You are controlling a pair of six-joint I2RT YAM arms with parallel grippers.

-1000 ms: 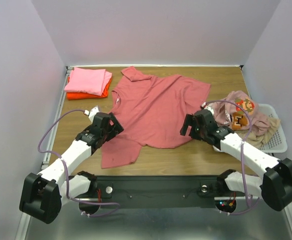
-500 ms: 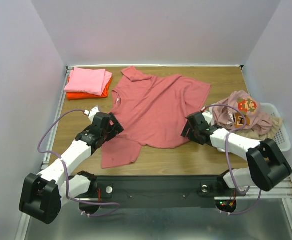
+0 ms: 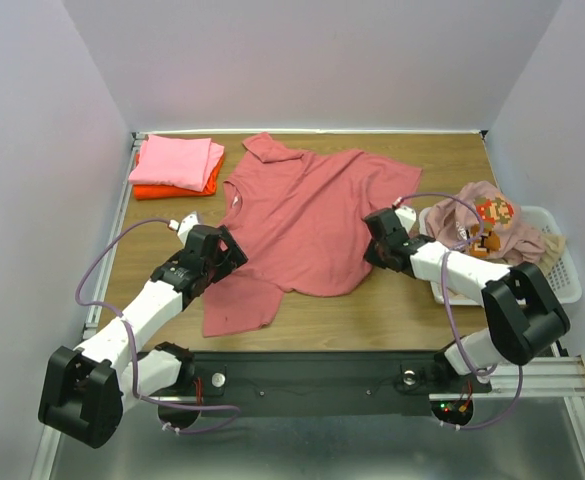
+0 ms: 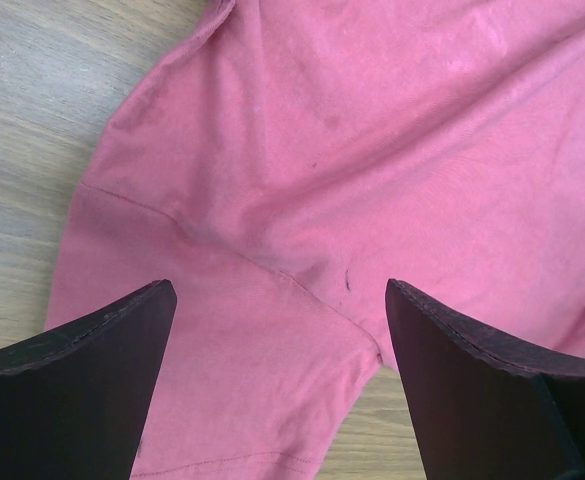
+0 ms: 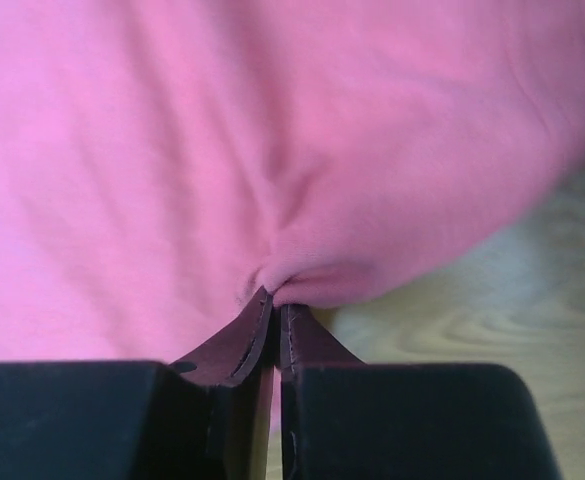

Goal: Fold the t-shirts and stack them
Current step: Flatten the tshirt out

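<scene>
A dusty rose-red t-shirt lies spread flat in the middle of the table. My right gripper is at its right edge, shut on a pinched fold of that cloth; in the right wrist view the right gripper has its jaws pressed together. My left gripper hovers open over the shirt's left sleeve, with the left gripper holding nothing. A folded light pink t-shirt rests on a folded orange one at the back left. A pale pink printed t-shirt and a beige one are heaped in the basket.
A white mesh basket stands at the right edge of the table, close to my right arm. Bare wood shows left of the spread shirt and along its front. Lilac walls close in the table on three sides.
My right gripper has moved left and back to the shirt's right edge and shut on the cloth there. The left arm has not moved, and the rose-red shirt's front right edge has been drawn in a little.
</scene>
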